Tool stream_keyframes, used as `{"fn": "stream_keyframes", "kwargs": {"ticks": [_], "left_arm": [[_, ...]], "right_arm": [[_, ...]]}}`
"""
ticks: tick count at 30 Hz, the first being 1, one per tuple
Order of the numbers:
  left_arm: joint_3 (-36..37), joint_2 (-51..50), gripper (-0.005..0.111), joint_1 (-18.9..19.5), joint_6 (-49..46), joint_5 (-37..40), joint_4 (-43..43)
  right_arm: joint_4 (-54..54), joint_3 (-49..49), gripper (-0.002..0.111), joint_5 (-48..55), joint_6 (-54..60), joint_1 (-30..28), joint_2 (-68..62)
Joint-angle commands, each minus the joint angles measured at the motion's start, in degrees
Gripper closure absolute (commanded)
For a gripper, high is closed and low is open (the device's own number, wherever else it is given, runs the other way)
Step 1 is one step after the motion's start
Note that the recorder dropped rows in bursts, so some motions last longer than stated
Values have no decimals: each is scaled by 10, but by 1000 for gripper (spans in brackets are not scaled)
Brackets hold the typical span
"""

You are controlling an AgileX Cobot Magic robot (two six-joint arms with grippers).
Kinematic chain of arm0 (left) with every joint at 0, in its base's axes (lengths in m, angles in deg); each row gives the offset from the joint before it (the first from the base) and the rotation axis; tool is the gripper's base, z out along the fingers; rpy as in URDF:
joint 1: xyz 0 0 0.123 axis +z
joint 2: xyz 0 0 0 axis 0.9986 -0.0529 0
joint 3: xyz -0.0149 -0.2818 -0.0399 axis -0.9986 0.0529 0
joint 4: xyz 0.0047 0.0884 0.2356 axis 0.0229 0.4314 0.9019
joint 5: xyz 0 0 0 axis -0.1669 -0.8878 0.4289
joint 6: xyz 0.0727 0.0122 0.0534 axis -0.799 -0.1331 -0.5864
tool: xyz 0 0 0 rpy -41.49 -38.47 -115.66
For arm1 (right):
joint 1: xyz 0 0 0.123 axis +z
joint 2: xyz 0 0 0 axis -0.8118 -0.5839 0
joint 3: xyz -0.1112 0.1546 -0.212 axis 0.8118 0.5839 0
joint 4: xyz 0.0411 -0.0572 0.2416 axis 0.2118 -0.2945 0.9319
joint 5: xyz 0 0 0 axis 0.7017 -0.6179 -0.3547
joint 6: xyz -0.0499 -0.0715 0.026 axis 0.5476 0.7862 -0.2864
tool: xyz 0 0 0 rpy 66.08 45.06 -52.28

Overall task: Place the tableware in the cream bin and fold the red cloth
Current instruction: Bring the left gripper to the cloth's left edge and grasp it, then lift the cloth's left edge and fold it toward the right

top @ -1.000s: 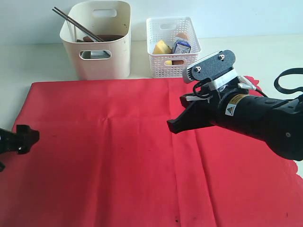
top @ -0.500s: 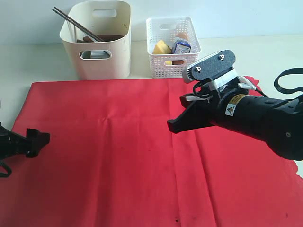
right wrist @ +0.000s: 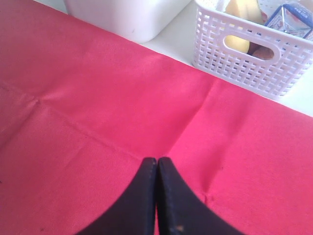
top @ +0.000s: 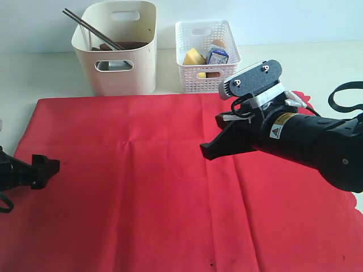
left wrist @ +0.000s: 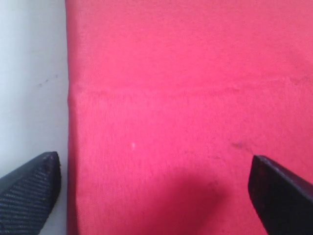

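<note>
Your left gripper (left wrist: 154, 196) stands released and empty at the lower left of the exterior view. One finger hangs over the bare table (left wrist: 29, 73) and the other over the red cloth (top: 142, 187), so the jaws straddle the cloth's left edge. That placement reads as a set-up to pinch the hem for a fold.

Your right gripper (right wrist: 157, 164) is clenched on nothing, tips pressed together. It hovers over the cloth at the centre right of the exterior view, and I judge it to be parked clear of the edge.

The cloth lies spread flat across the lower part of the frame and shows only faint crease lines. No fold is made yet.

The cream bin (top: 122, 68) sits at the upper left, just beyond the cloth's far edge. The dark chopsticks (top: 91, 27) poke out over its rim, with brown pieces inside. No tableware shows on the cloth, so that half of the task looks finished.

The white lattice basket (top: 207, 56) beside the bin holds a yellow wedge and a blue-white packet (top: 217, 55), whose print is too small to read. A yellow warning sticker (top: 276, 132) sits on your right arm, with no legible text.
</note>
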Motion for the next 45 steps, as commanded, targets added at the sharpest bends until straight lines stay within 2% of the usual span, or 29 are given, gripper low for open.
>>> {"fn": "stream_keyframes", "kwargs": {"ticks": [1, 17, 20, 22, 24, 32, 33, 37, 39, 45], "left_arm": [[0, -4, 2, 0, 1, 2, 3], [0, -4, 2, 0, -5, -1, 3], [0, -4, 6, 0, -7, -1, 3], [0, -4, 13, 0, -7, 2, 5], [0, -4, 26, 0, -8, 2, 5], [0, -4, 100, 0, -8, 1, 4], [0, -4, 107, 0, -8, 1, 3], [-8, -1, 106, 6, -22, 30, 0], [-27, 9, 106, 13, -22, 89, -1], [-98, 61, 107, 40, -16, 267, -6]], "right_arm": [[-2, 1, 108, -6, -2, -1, 3], [-2, 1, 108, -6, -2, -1, 3], [-2, 1, 108, -6, -2, -1, 3], [-2, 1, 108, -6, -2, -1, 3], [-2, 1, 108, -6, -2, -1, 3], [-2, 1, 108, 17, -2, -1, 3], [-2, 1, 108, 20, -2, -1, 3], [-2, 1, 108, 45, -2, -1, 3], [-2, -8, 108, 78, -2, -1, 2], [-2, -79, 108, 268, -2, -1, -22]]}}
